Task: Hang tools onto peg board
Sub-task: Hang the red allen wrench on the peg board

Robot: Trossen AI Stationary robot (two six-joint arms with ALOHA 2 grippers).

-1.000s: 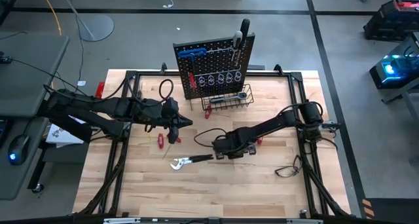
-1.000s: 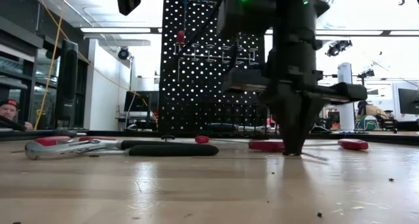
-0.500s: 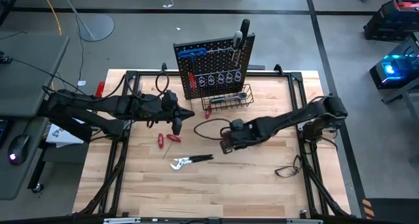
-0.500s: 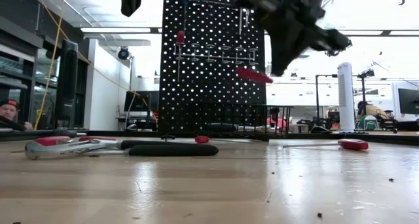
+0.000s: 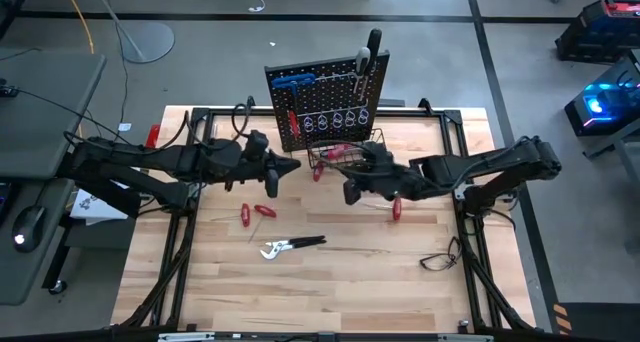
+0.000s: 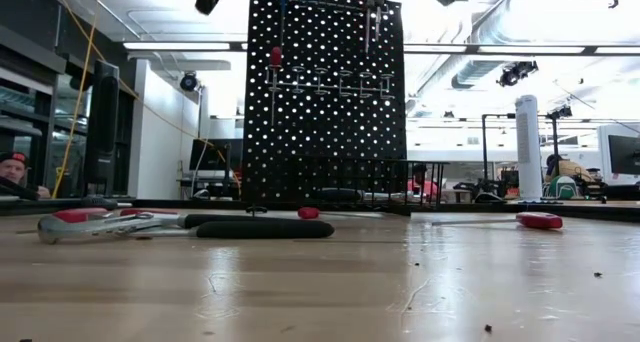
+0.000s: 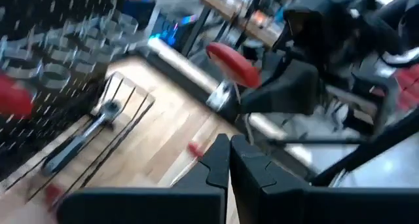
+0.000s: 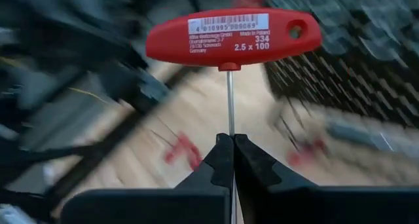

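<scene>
The peg board (image 5: 325, 102) stands upright at the table's far side, with several tools hung on it and a wire basket (image 5: 350, 157) at its foot. My right gripper (image 8: 231, 139) is raised in front of the basket, shut on a red T-handled hex key (image 8: 232, 37). The left wrist view shows this key (image 7: 232, 63) too. My left gripper (image 5: 296, 167) is shut and empty. It hovers left of the basket and points toward the right gripper. My right gripper pinches the hex key's thin metal shaft (image 8: 230, 119) between its two fingertips. The shaft runs crosswise to the fingers, to the red crossbar handle (image 8: 196, 37). The key is lifted clear of the table.
Silver pliers (image 5: 290, 246) and small red-handled tools (image 5: 245, 214) (image 5: 396, 208) lie on the wooden table. A black tubular frame (image 5: 185, 222) borders the table, and a thin black cable (image 5: 440, 257) lies at the right. A person (image 6: 12, 172) shows at the low view's left edge.
My right gripper has risen from the table with the red hex key and gone toward the peg board, rolling and tipping up from pointing down to a shallow downward slant. My left gripper has drifted a little toward the far edge and turned slightly.
</scene>
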